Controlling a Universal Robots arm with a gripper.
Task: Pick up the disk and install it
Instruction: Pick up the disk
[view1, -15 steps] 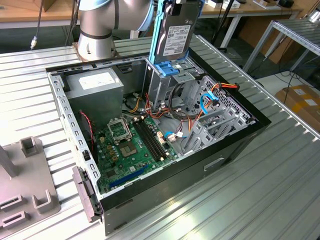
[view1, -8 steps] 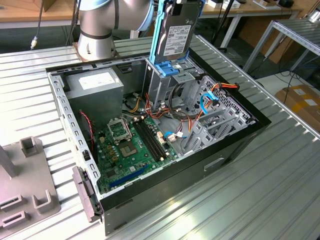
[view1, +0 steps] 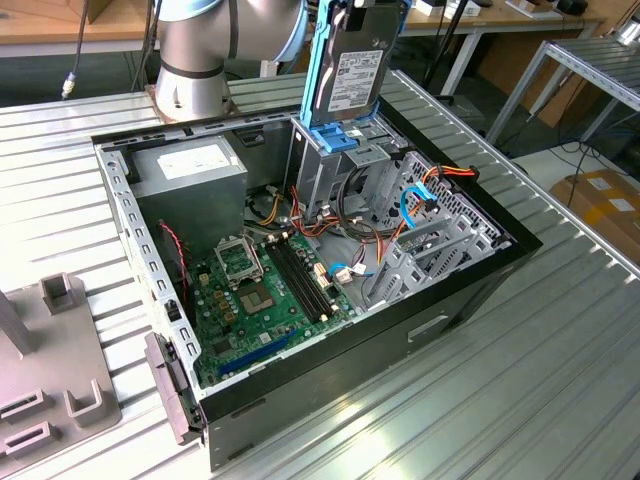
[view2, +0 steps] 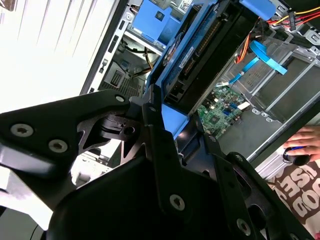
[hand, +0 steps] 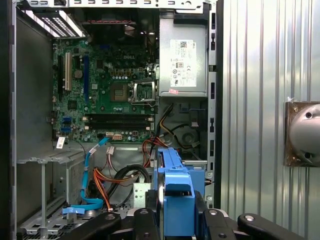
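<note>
The disk (view1: 352, 72), a grey drive with a white label in a bright blue carrier, hangs upright over the open computer case (view1: 470, 290). Its lower end is just above the grey metal cage with a blue cap (view1: 338, 138) at the case's far side. My gripper (view1: 356, 10) holds the disk from above, at the top edge of the exterior view. In the second wrist view the black fingers (view2: 152, 112) clamp the blue carrier (view2: 175, 75) from both sides. In the first wrist view the carrier's blue edge (hand: 175, 192) sits between the fingers, above the case interior.
Inside the case lie a green motherboard (view1: 265, 290), a grey power-supply box (view1: 190, 175) and loose orange, red and blue cables (view1: 425, 195). The arm's base (view1: 190, 60) stands behind the case. A grey fixture (view1: 50, 370) sits at the exterior view's left. A person's hand (view2: 305, 142) rests beyond the case.
</note>
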